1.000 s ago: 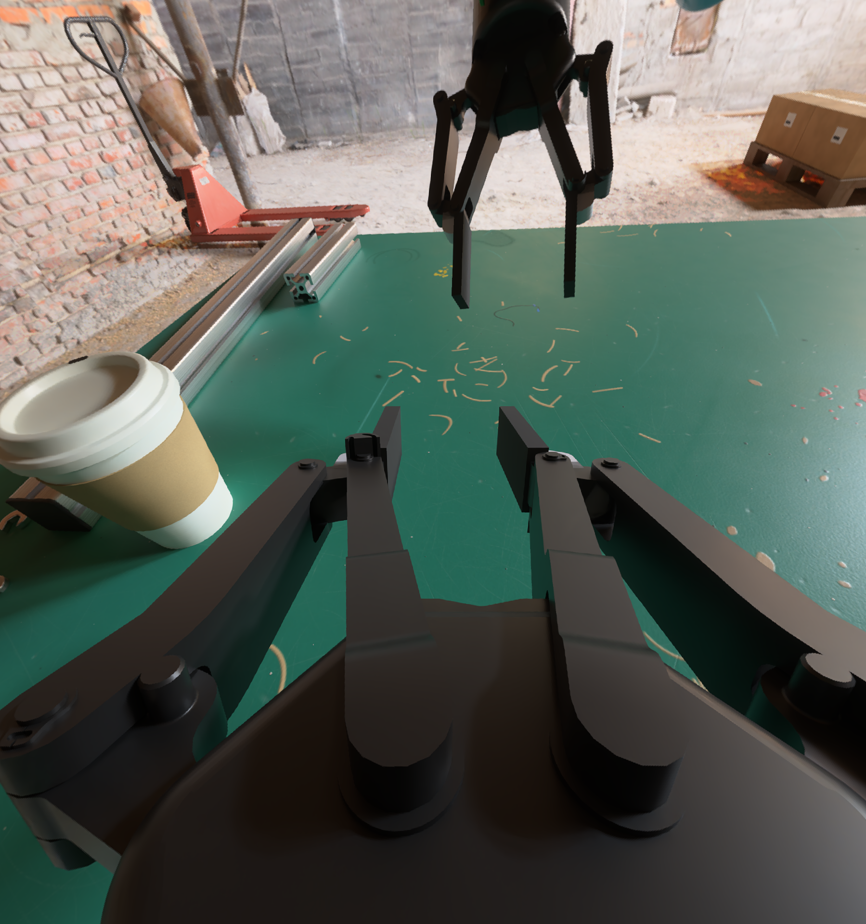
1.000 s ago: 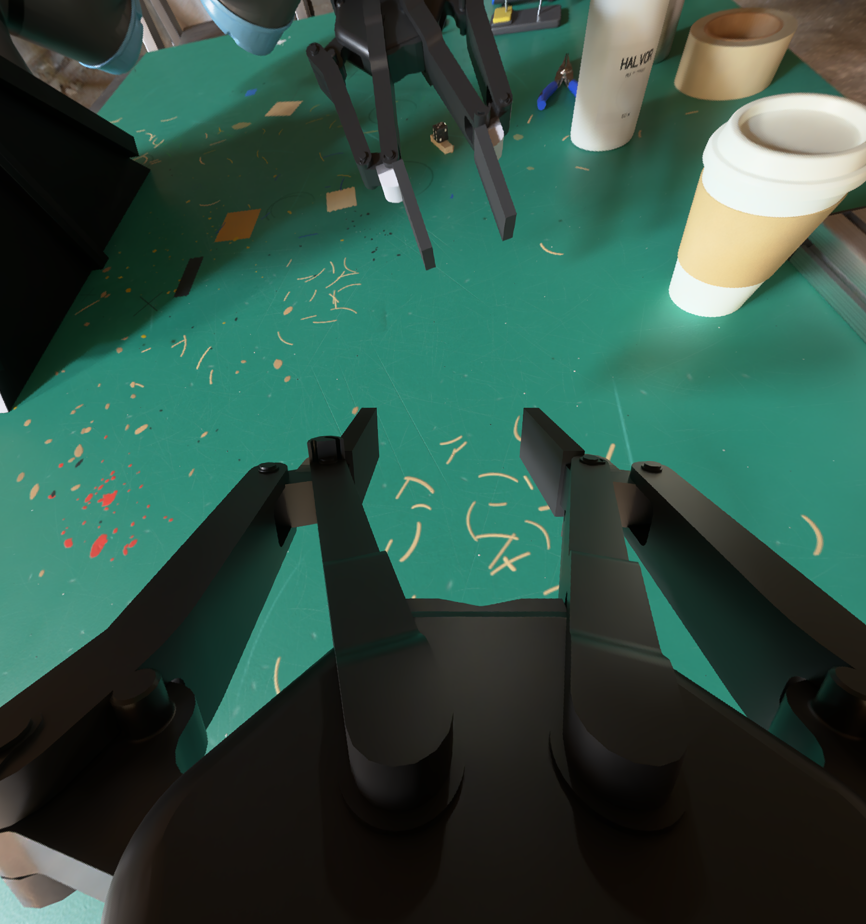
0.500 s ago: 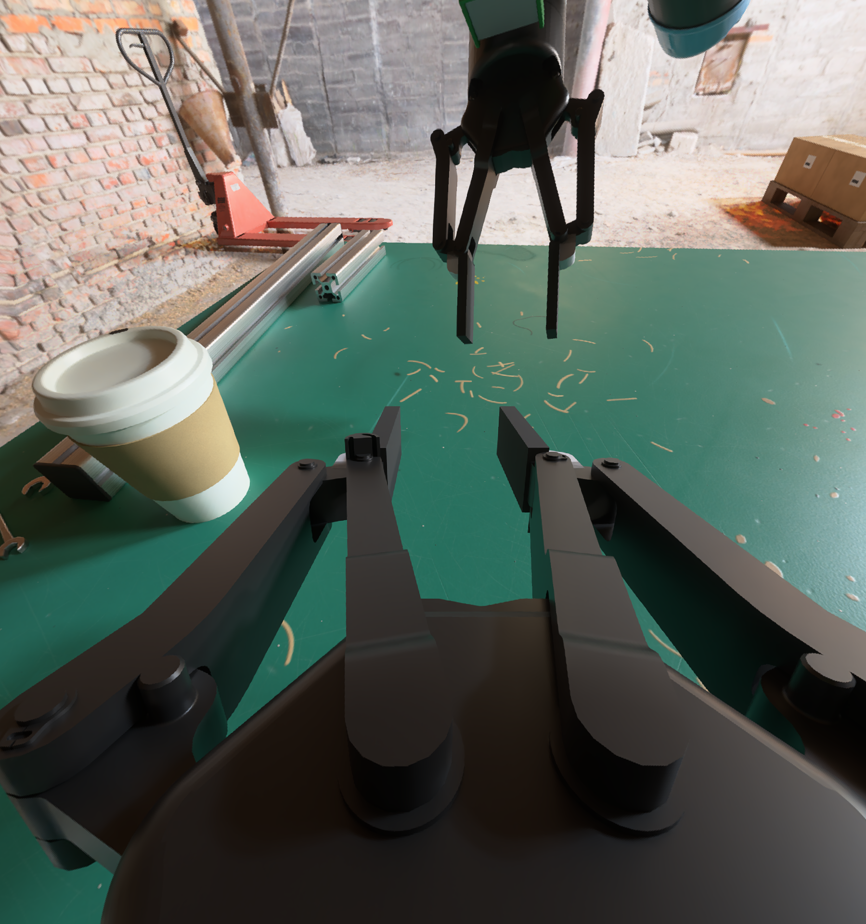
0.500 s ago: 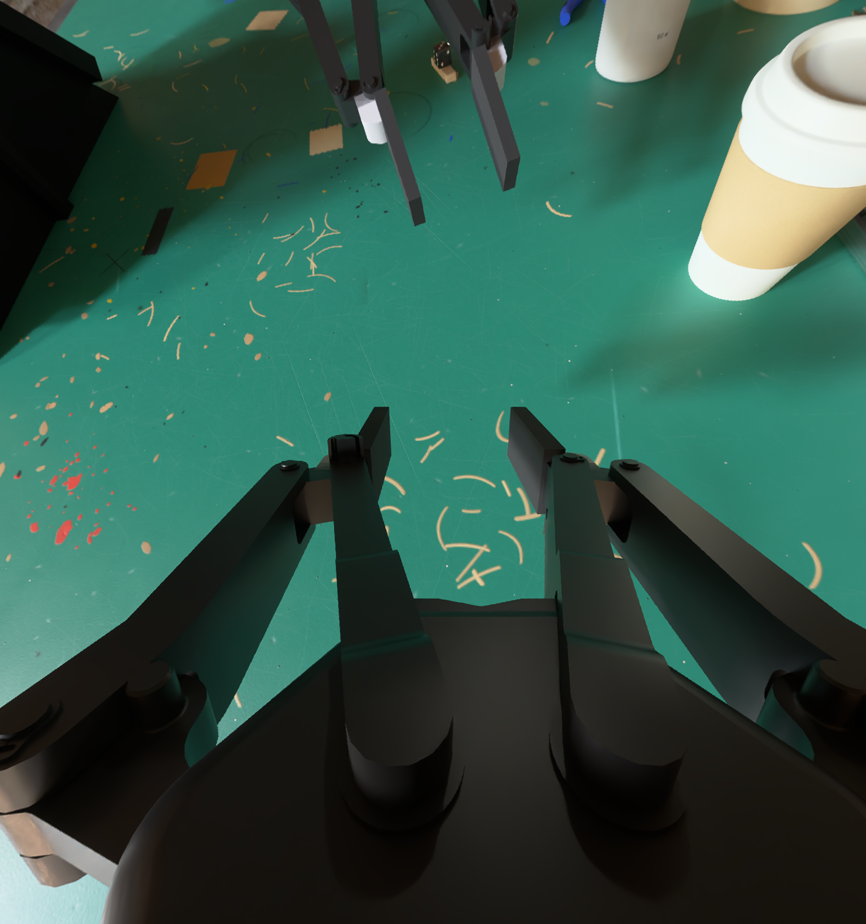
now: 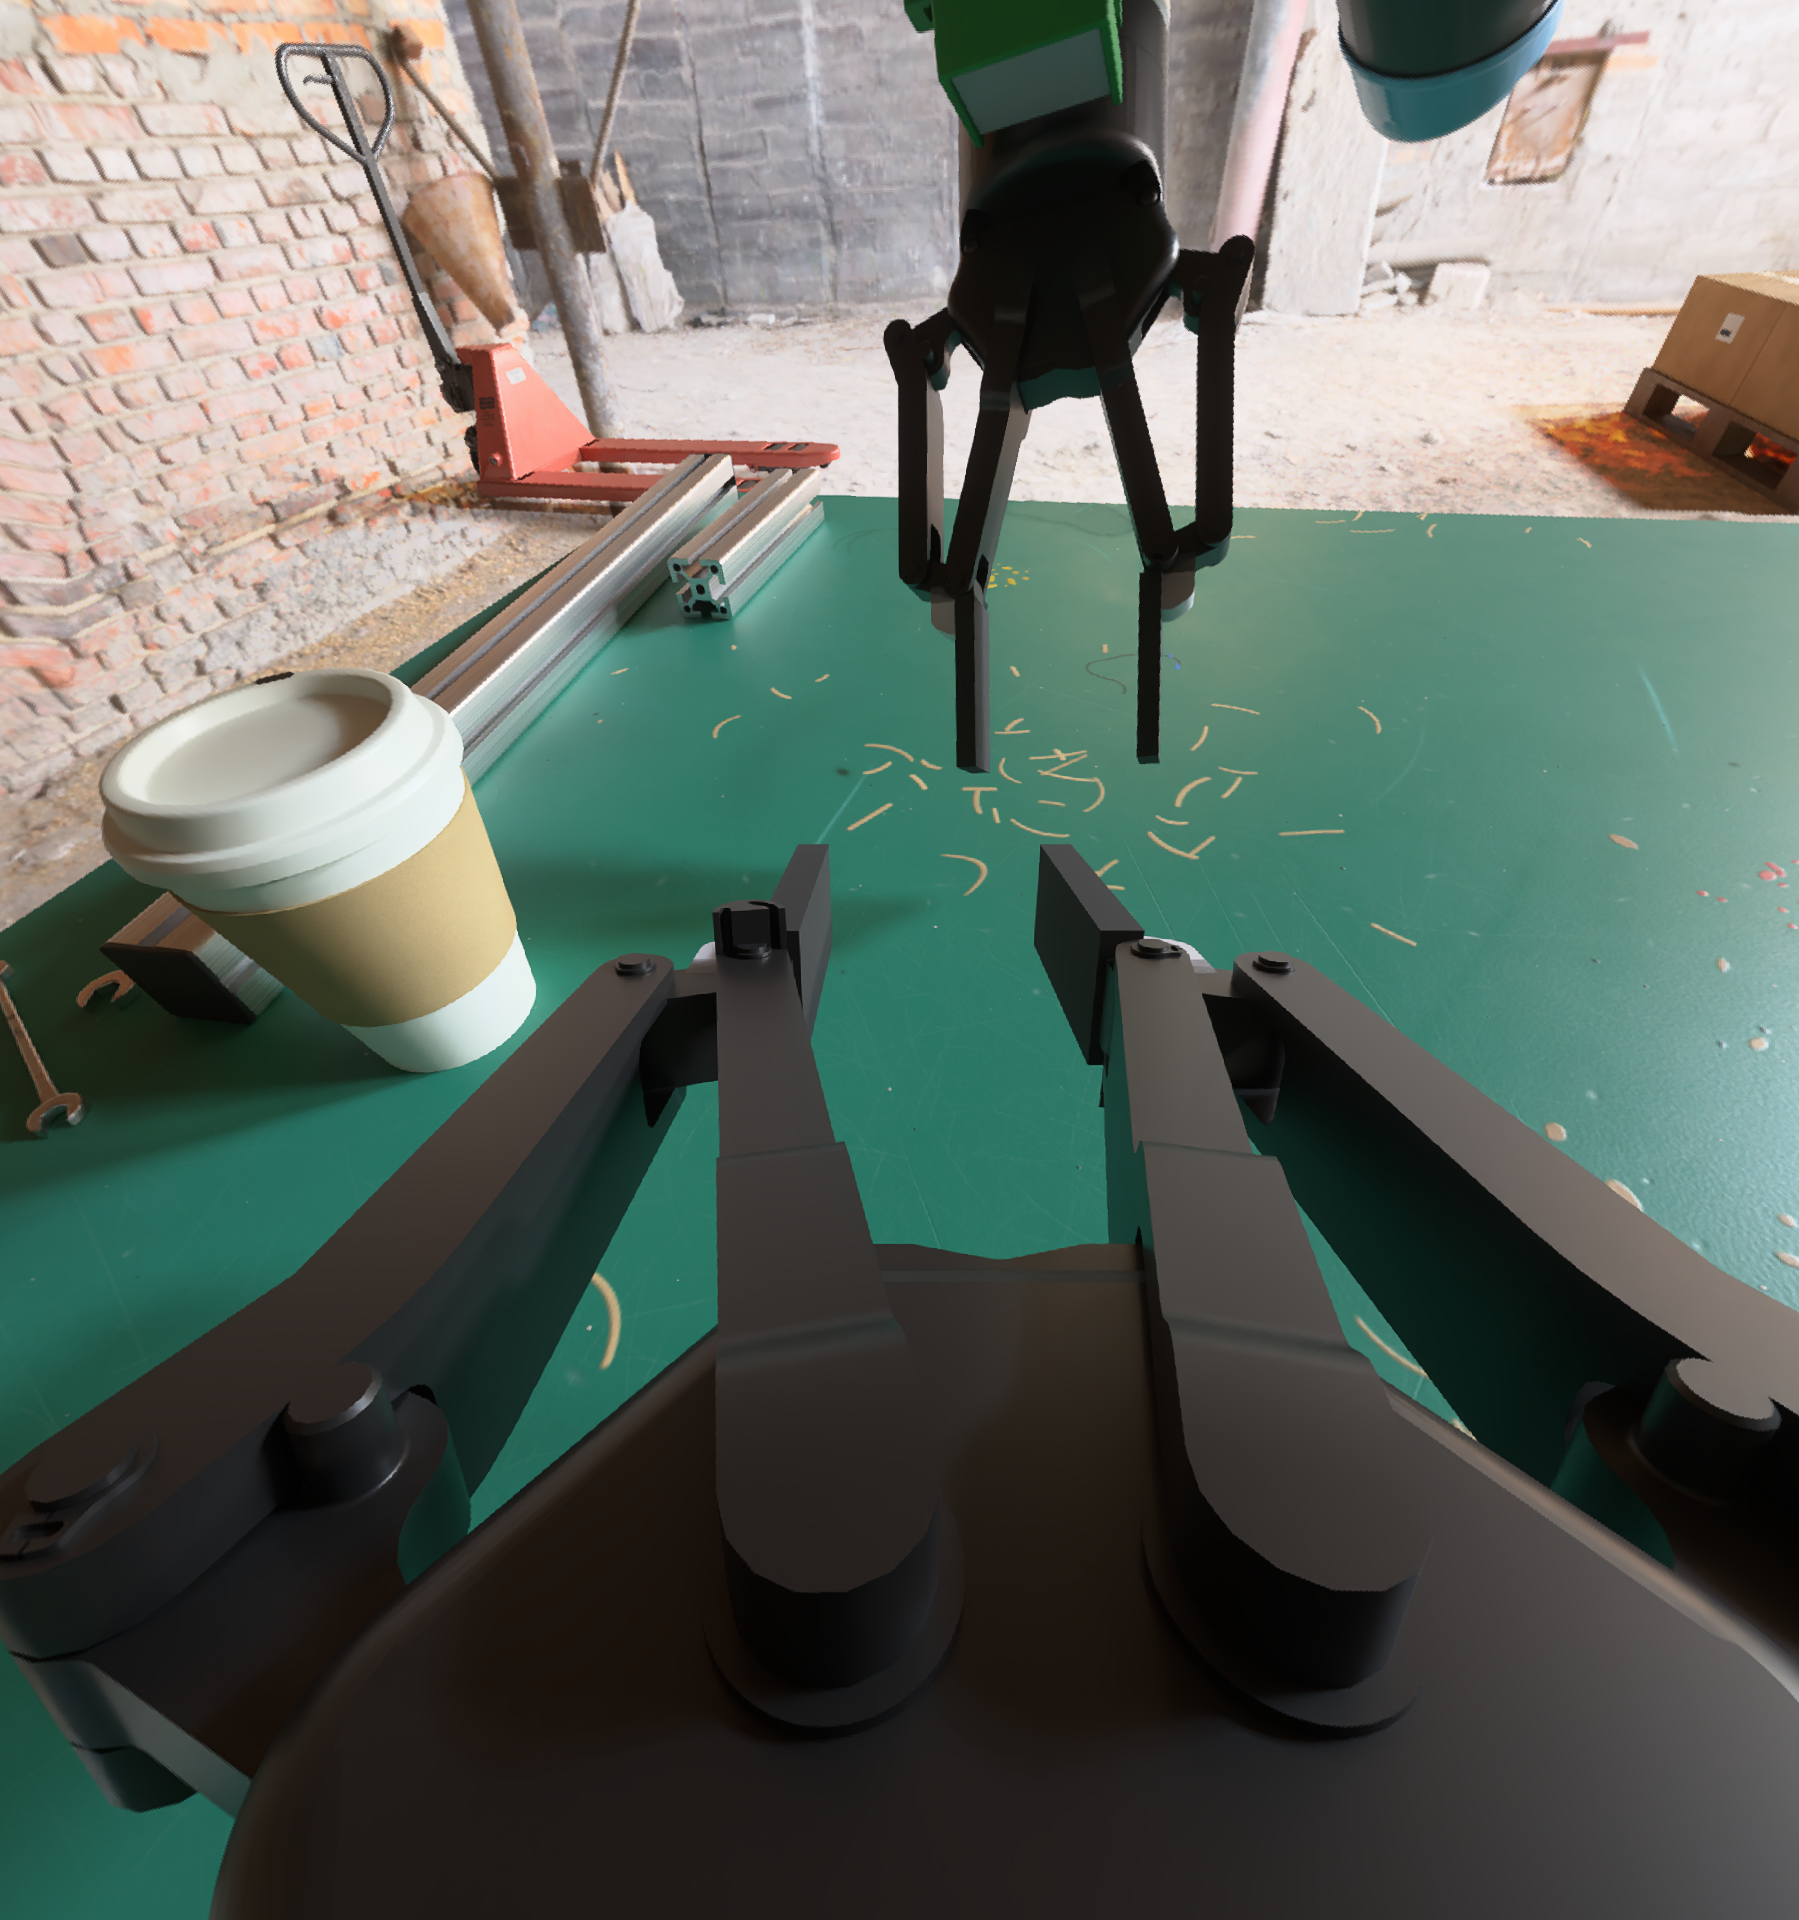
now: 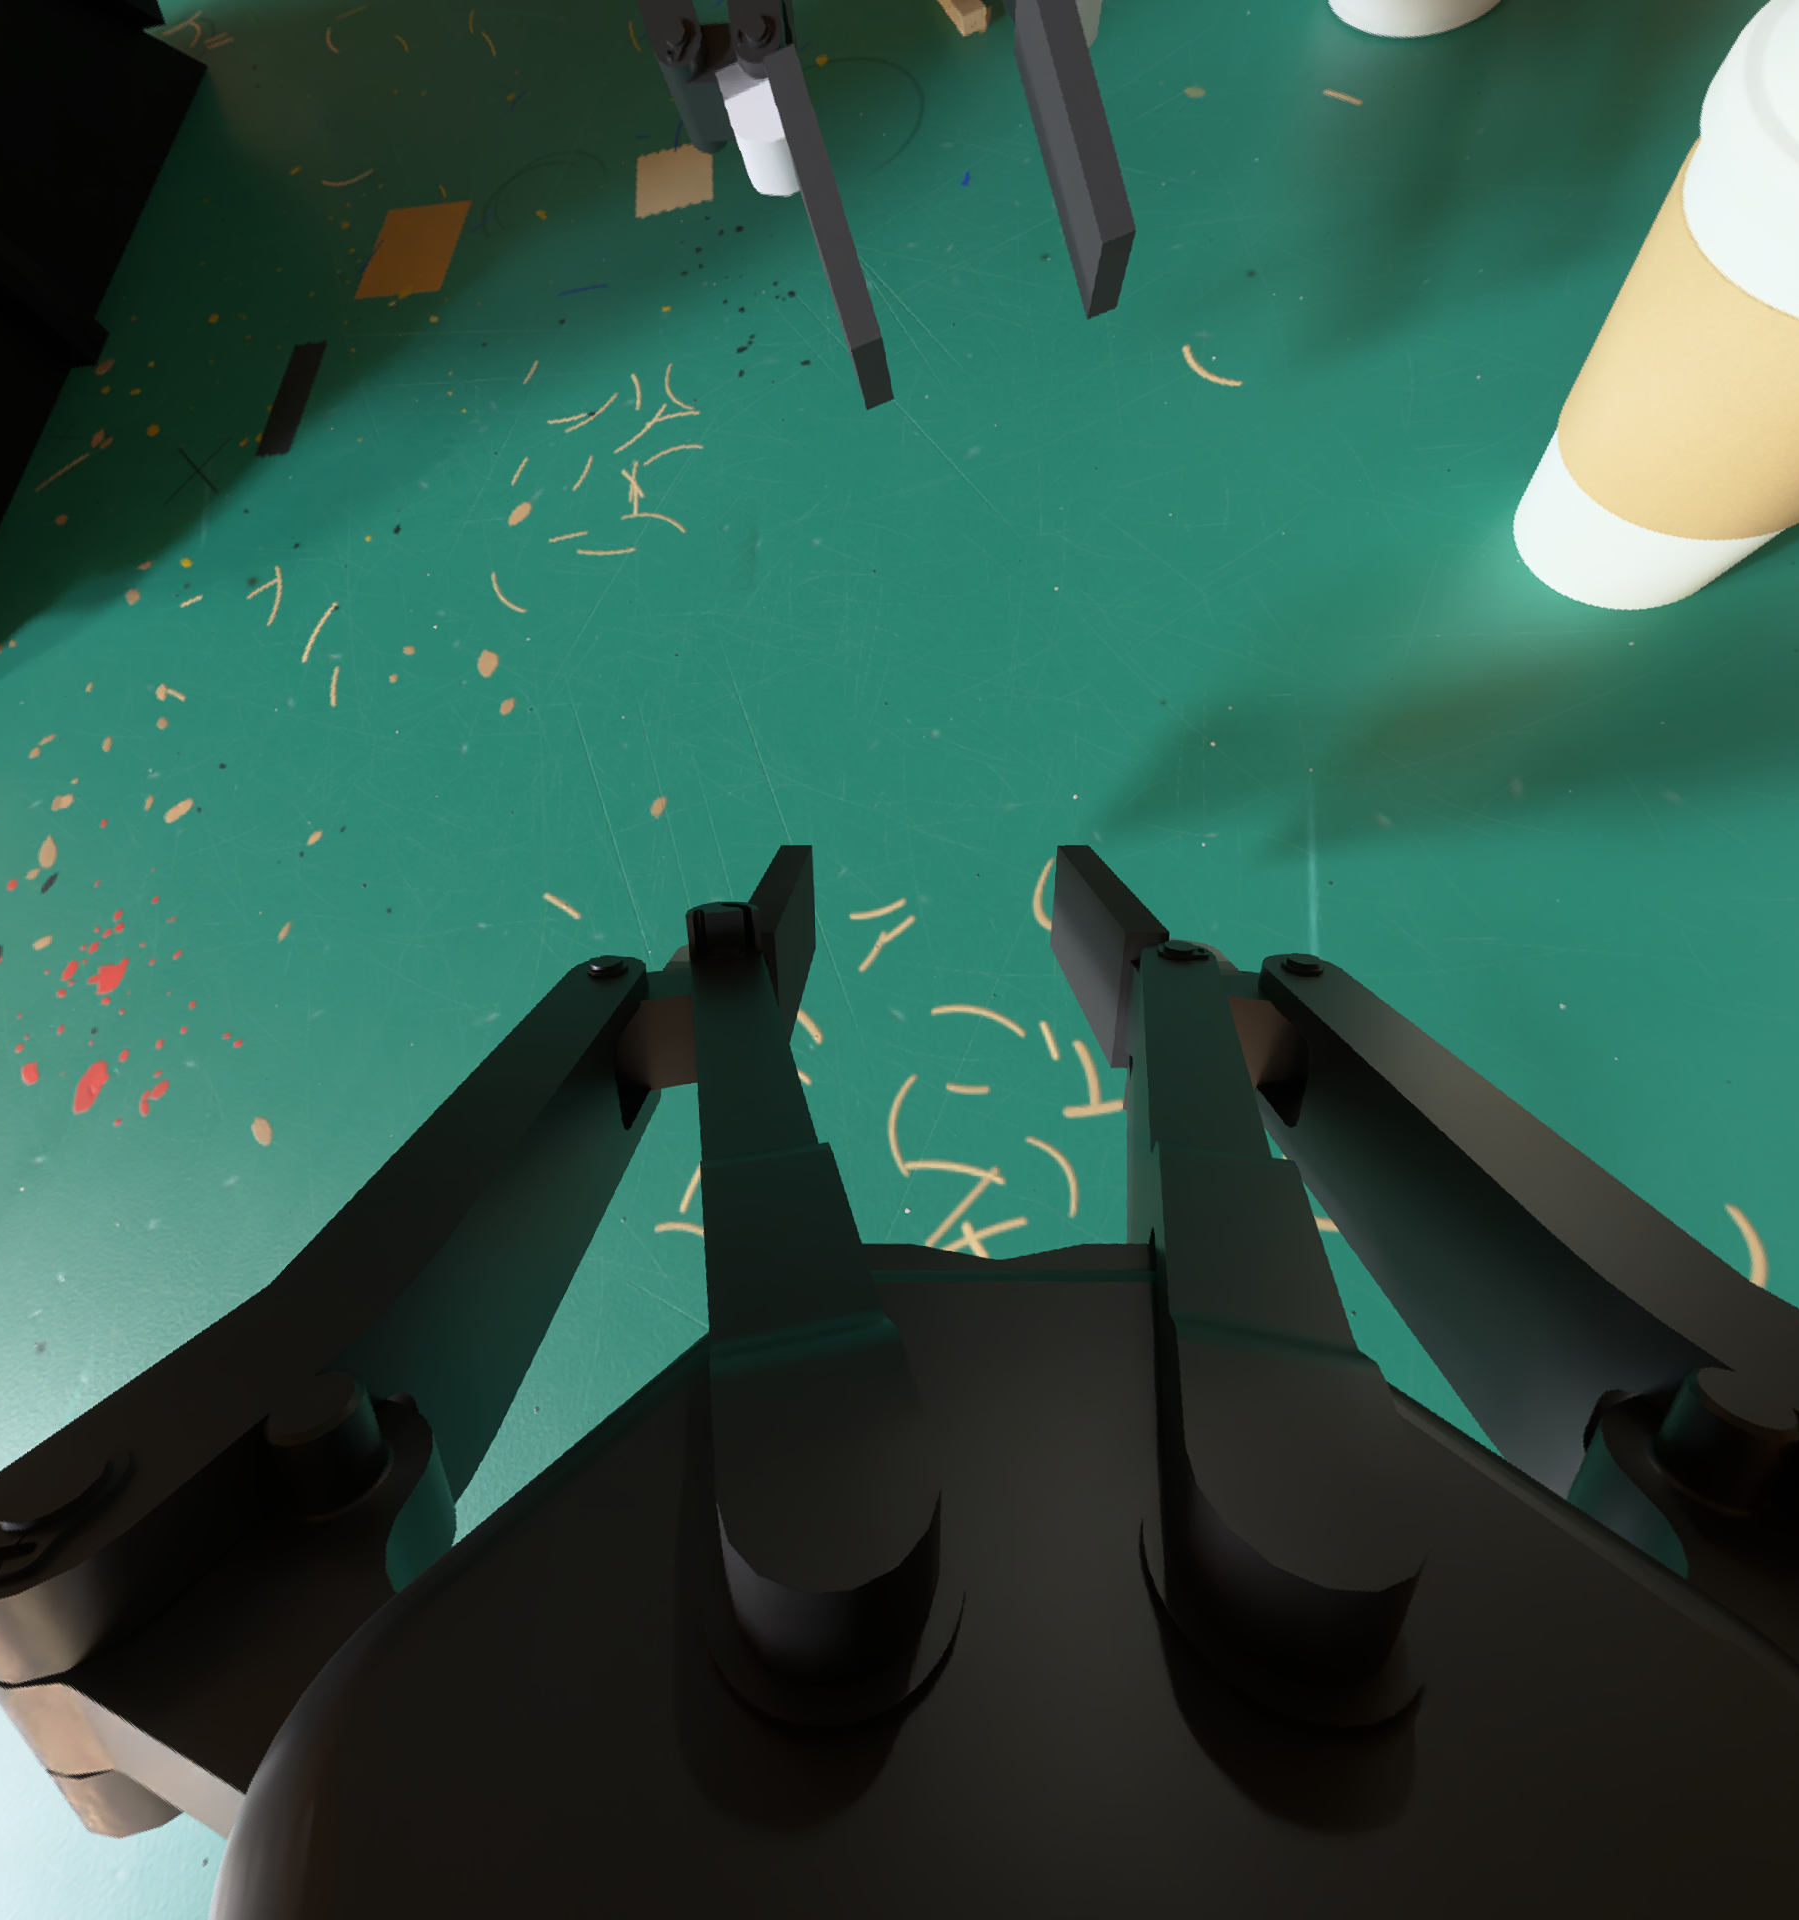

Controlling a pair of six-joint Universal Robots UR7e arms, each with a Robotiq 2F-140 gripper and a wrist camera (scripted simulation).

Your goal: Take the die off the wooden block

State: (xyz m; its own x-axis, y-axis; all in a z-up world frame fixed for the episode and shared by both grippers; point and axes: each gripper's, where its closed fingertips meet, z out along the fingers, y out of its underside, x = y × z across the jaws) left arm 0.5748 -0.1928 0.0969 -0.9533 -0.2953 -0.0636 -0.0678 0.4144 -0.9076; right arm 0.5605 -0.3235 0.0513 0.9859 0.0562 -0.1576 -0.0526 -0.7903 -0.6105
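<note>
Both black two-finger claws hang over the scuffed green table (image 5: 1497, 727), facing each other across a scatter of pale wood shavings (image 5: 1061, 790). The left gripper (image 5: 931, 904) has its fingers parted with nothing between them. The right gripper (image 6: 931, 904) is spread apart and empty as well, poised above the shavings. A white-lidded paper coffee cup with a tan sleeve (image 5: 334, 862) stands upright near the table's edge, beside long aluminium rails (image 5: 604, 592). A small metal spanner (image 5: 27, 1049) lies flat nearby. The die and the wooden block: neither view clearly shows them, so their place cannot be told.
</note>
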